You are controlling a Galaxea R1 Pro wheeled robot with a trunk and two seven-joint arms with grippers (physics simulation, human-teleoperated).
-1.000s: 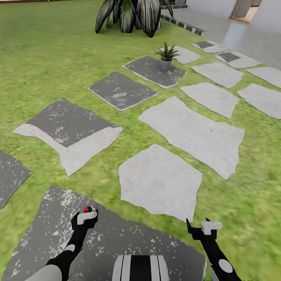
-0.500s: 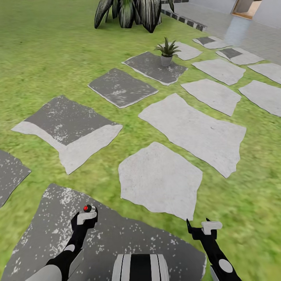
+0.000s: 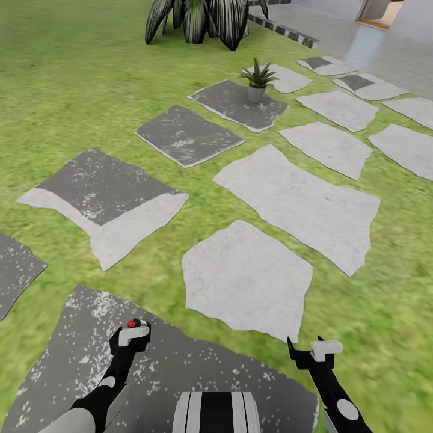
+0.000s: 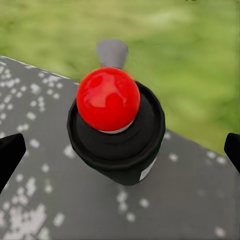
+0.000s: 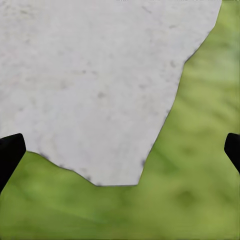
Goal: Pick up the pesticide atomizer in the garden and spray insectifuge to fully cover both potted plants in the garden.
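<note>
My left gripper (image 3: 130, 337) is low at the left of the head view, open around the pesticide atomizer (image 3: 133, 325). The atomizer is a small black bottle (image 4: 117, 145) with a red ball on top, standing on a dark speckled stone (image 3: 180, 367). My right gripper (image 3: 314, 350) hangs open and empty at the lower right, over the edge of a pale stone (image 5: 90, 75) and grass. One potted plant (image 3: 258, 77), a small green rosette in a grey pot, stands far ahead on a dark stone.
Flat stepping stones (image 3: 294, 201) lie scattered across the lawn between me and the plant. A big dark striped-leaf shrub (image 3: 201, 18) grows at the back. Tiled paving (image 3: 361, 42) runs along the upper right. Open grass (image 3: 66, 78) spreads to the left.
The whole view has shifted a little as the camera moved, most of it between the two earlier frames. Both arms keep the same pose, with the atomizer still between the open fingers of the left gripper.
</note>
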